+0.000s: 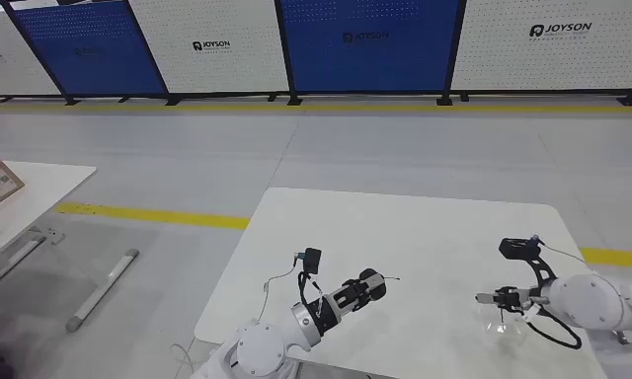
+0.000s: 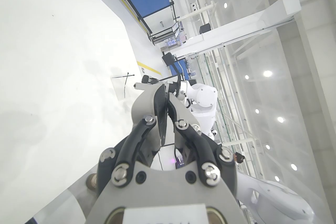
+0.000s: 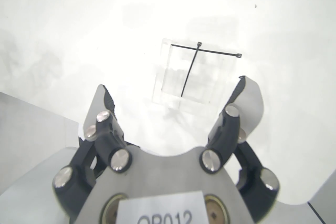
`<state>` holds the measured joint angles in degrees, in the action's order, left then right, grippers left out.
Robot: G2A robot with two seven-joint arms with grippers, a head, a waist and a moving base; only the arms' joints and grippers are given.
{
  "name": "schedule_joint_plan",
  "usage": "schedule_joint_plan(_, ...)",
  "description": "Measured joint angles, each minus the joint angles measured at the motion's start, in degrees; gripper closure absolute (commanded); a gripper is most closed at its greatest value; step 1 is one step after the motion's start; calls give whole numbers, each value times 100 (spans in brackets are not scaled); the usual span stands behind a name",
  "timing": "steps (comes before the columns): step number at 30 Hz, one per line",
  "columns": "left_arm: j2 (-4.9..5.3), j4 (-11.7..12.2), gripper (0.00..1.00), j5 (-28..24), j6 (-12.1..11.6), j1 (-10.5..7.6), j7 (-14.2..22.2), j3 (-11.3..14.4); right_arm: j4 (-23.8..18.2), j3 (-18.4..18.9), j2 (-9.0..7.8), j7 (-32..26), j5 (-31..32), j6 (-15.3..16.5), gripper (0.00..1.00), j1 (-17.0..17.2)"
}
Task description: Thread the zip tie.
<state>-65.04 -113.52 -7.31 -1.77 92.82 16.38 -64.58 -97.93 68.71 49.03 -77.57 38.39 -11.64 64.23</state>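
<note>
Two black zip ties lie crossed on a clear shallow box near the table's right front: one long tie and one running across it. My right gripper hangs open just above and in front of the box, with nothing between its fingers; it sits at the right in the top view. My left gripper is shut and held above the table's front middle. A thin black zip tie sticks out of its fingertips toward the right arm.
The white table is bare apart from the box. Its front edge runs just beneath the left arm. Beyond its far edge are grey floor, a yellow line and blue and white panels. Another table corner stands far left.
</note>
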Motion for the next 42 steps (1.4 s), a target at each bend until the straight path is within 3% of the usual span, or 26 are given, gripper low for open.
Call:
schedule_joint_plan(3,0,0,100,0,0,0,0,0,-169,121,-34,-90,81,-10,0,119)
schedule_joint_plan(12,0,0,100,0,0,0,0,0,-158,110,-32,-76,86,-3,0,120)
schedule_joint_plan(19,0,0,100,0,0,0,0,0,-437,90,-48,-32,602,-45,0,201)
schedule_joint_plan(21,0,0,100,0,0,0,0,0,-501,95,-51,-96,685,-62,38,199)
schedule_joint_plan(22,0,0,100,0,0,0,0,0,-541,87,-52,-134,720,-35,50,199)
schedule_joint_plan(24,0,0,100,0,0,0,0,0,-563,80,-53,-197,758,1,56,198)
schedule_joint_plan(42,0,0,100,0,0,0,0,0,-60,-516,-80,-207,862,24,61,-164)
